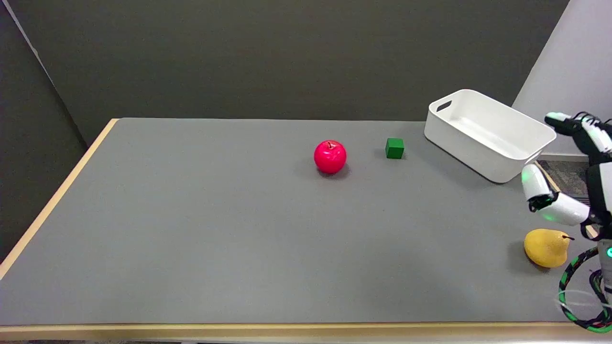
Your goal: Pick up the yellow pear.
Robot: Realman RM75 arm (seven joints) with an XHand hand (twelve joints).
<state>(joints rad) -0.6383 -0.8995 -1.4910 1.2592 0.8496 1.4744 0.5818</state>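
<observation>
Pear [546, 247] lies on its side at the worktop's [239, 239] four o'clock corner, stem toward three o'clock, so bring your right hand [571, 177], released with fingers spread well above it, straight down. Close across the fat body, well clear of the white bin [487, 136] at two o'clock.

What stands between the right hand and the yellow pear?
Nothing visible. The right hand hangs open well above the yellow pear; the white bin, green cube and red apple sit farther away.

A red apple [330, 156], green cube [394, 148] and white bin [487, 135] sit on the grey table [191, 229].
</observation>
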